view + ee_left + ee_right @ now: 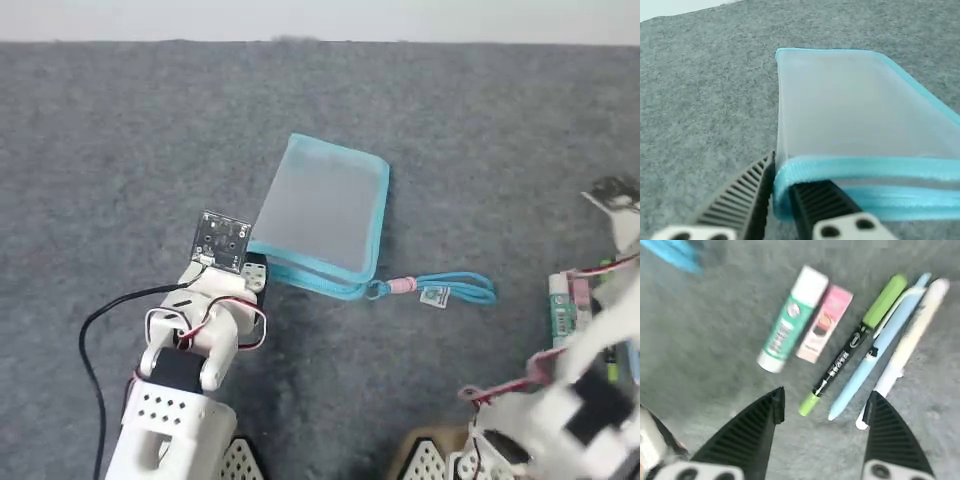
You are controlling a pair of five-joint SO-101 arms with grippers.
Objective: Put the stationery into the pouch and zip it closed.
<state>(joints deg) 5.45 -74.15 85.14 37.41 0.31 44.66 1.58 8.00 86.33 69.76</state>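
A translucent pouch (320,212) with cyan trim lies mid-table, its zip edge toward the arms. My left gripper (782,175) is shut on the near-left corner of that cyan edge (805,167), one finger (747,195) outside and the other finger (820,200) under the trim. Along the table's right side lie a green-and-white glue stick (789,320), a pink eraser (824,324), a green-capped black pen (855,342), a light blue pen (882,345) and a cream pen (907,342). My right gripper (825,399) hangs open above them, holding nothing.
A cyan strap (455,288) with a pink piece and a small tag trails right from the zip pull (378,290). The grey felt surface (120,130) ends at a pale wall at the back. The right arm (590,345) covers part of the stationery (562,305).
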